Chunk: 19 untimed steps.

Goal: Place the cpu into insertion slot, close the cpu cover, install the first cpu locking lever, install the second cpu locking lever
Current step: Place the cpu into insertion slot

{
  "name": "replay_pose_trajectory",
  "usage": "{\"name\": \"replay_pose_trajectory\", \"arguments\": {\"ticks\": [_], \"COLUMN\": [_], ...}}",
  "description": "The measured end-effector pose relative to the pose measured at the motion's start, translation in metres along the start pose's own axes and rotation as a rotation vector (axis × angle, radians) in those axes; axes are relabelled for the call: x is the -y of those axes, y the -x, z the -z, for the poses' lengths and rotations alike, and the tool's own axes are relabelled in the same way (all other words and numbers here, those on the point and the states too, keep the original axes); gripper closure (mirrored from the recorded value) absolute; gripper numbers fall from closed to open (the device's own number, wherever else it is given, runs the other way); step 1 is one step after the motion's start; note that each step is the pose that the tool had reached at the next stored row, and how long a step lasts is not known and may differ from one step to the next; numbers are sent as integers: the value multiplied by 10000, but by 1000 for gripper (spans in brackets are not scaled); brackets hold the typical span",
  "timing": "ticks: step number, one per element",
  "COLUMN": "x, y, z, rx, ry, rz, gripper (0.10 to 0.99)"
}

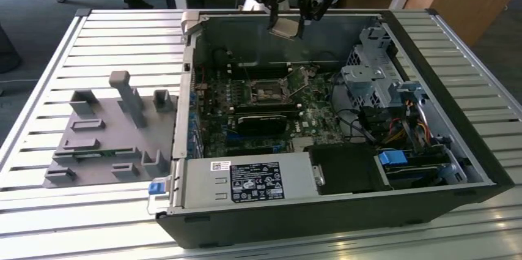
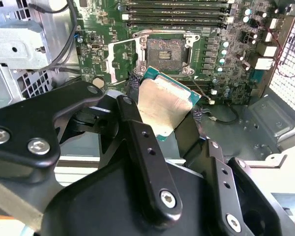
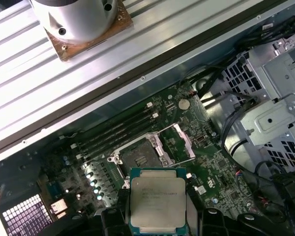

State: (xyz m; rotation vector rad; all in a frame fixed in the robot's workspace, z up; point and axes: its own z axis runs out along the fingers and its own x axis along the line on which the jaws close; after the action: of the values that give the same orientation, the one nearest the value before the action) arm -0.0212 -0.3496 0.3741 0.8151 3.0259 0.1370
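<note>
table (image 1: 106, 33): slatted metal, carries the open computer case (image 1: 326, 217) and a grey parts tray (image 1: 98, 137) on the exterior view's left
case: lies on its side, lid off; power supply (image 1: 244, 180) at the near wall, drive cage (image 3: 270, 113) with loose cables (image 3: 226, 128) at 1 side
board (image 1: 318, 113): flat on the case floor; black card (image 1: 261, 119) just beside the socket, memory slots (image 2: 172, 14) on its other side
gripper (image 2: 164, 98): hangs over the case's far wall, well above the board; 2 fingers wide apart, pinching the chip by opposite edges
cover (image 3: 187, 139): flipped open, beside the socket
socket (image 2: 164, 49): empty, dark centre exposed
chip (image 2: 164, 105): in the jaws, tilted, metal face toward the first wrist view; clear of the socket, nothing touching it but the fingers
levers: can't tell their positions
risk 1: chip looks tilted and turned relative to the socket; seated like that, it would likely bend contacts
risk 2: thin edge grip, a bump could shift or drop it
in the way: open cover and the black card crowd the socket; cables are near but off to 1 side
</note>
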Motion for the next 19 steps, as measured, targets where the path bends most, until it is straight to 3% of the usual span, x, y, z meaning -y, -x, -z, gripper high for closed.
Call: {"name": "replay_pose_trajectory", "arguments": {"ticks": [19], "x": [0], "y": [0], "z": [-7], "rx": [102], "ry": [16], "rz": [-1150], "gripper": [545]}}
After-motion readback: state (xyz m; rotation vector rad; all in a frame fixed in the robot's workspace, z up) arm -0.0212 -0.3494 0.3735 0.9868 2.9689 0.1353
